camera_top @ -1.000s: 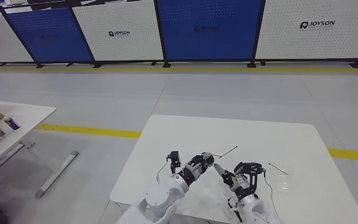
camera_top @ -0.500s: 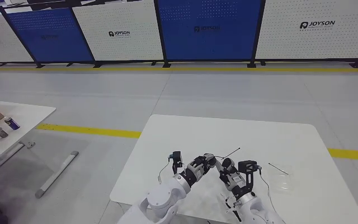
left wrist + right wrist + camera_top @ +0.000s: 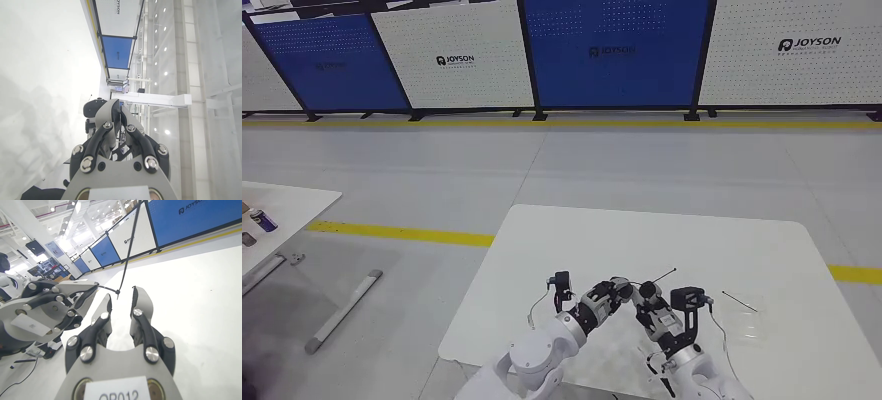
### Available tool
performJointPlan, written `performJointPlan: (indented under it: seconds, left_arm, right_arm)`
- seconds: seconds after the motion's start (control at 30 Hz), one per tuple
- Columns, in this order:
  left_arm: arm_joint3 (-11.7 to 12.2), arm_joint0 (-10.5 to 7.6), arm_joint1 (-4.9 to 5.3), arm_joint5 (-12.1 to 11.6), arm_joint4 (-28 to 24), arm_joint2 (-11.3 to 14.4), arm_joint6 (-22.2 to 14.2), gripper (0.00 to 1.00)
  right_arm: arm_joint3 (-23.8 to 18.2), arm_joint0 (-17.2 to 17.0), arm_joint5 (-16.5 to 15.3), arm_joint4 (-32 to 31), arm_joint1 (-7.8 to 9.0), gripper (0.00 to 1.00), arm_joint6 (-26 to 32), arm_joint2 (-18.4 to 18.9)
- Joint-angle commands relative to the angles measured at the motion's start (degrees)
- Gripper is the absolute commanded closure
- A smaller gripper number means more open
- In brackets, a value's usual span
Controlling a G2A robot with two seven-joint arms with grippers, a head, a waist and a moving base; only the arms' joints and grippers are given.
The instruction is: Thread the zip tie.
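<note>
Top looks down; close wrist views share table.

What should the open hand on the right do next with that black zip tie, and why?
Probably ease the right gripper forward and close on the zip tie near its head. The gripper stands open, the head hangs just beyond it, and the left gripper is shut on the strap beside the head, while the long end sticks up free.

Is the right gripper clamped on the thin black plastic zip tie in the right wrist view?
No, the right gripper stands open with its fingers apart, and the zip tie is pinched by the left gripper.
</note>
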Motion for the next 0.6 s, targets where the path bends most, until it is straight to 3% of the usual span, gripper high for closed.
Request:
performJointPlan:
  seconds: [0.0, 0.17, 0.43, 0.57]
  left_arm:
    - [0.2, -0.08, -0.03, -0.1, 0.0, 0.1, 0.1, 1.0]
    - [0.6, -0.27, -0.09, -0.1, -0.2, 0.1, 0.4, 1.0]
    - [0.6, -0.29, -0.11, 0.0, -0.1, 0.0, 0.7, 1.0]
    - [0.6, -0.32, -0.12, 0.0, -0.1, -0.1, 0.7, 1.0]
  right_arm:
    - [0.0, 0.0, -0.3, 0.3, 0.05, 0.76, -0.2, 0.2]
    - [0.0, 0.0, -0.4, 0.6, 0.14, 0.77, -0.3, 0.4]
    - [0.3, 0.2, -0.4, 1.0, 0.19, 1.0, -0.4, 0.3]
    - [0.4, 0.4, -0.3, 1.3, 0.21, 1.0, -0.3, 0.2]
